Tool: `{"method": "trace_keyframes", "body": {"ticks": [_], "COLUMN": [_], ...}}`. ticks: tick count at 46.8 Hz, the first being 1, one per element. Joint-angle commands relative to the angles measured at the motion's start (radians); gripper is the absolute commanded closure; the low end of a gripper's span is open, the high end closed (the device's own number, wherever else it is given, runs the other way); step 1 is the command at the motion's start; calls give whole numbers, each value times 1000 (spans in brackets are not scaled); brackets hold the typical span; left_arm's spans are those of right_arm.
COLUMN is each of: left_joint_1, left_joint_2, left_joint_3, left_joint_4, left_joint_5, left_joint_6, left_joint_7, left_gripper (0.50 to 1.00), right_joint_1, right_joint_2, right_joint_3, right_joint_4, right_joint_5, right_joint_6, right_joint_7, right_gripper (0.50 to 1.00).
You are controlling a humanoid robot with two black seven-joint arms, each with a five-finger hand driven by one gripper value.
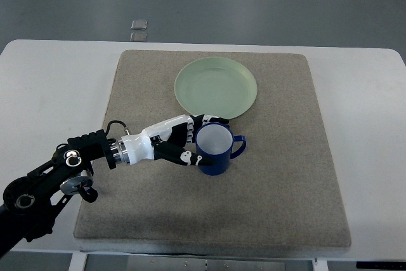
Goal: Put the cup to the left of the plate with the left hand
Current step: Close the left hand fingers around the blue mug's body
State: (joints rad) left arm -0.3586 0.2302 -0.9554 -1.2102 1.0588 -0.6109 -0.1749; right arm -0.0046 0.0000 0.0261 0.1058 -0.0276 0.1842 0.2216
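A blue cup (216,150) with a pale inside stands upright on the beige mat (279,176), its handle pointing right. It sits just below the lower edge of the pale green plate (216,87), which lies at the mat's upper middle. My left hand (190,139) reaches in from the lower left and its white and black fingers (189,157) wrap the cup's left side. The cup's base rests on or very near the mat. The right arm does not show.
The mat covers most of a white table (44,87). Two small grey squares (138,30) lie on the floor beyond the table's far edge. Bare mat stretches left of the plate and across the lower half.
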Motion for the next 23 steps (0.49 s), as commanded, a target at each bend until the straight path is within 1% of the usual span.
{"method": "trace_keyframes", "body": {"ticks": [1, 3, 17, 23], "left_joint_1": [0, 1, 0, 0], "left_joint_2": [0, 0, 0, 0], "left_joint_3": [0, 1, 0, 0], "left_joint_4": [0, 0, 0, 0], "left_joint_5": [1, 0, 0, 0], "left_joint_6": [0, 0, 0, 0], "left_joint_7": [0, 0, 0, 0], "left_gripper": [626, 634, 634, 645], "right_joint_1": [0, 0, 0, 0], "right_joint_2": [0, 0, 0, 0], "right_joint_3": [0, 0, 0, 0], "right_joint_4": [0, 0, 0, 0], "right_joint_5": [0, 0, 0, 0], "right_joint_6": [0, 0, 0, 1], "right_joint_7": [-1, -1, -1, -1], "right_gripper": [568, 568, 568, 568]}}
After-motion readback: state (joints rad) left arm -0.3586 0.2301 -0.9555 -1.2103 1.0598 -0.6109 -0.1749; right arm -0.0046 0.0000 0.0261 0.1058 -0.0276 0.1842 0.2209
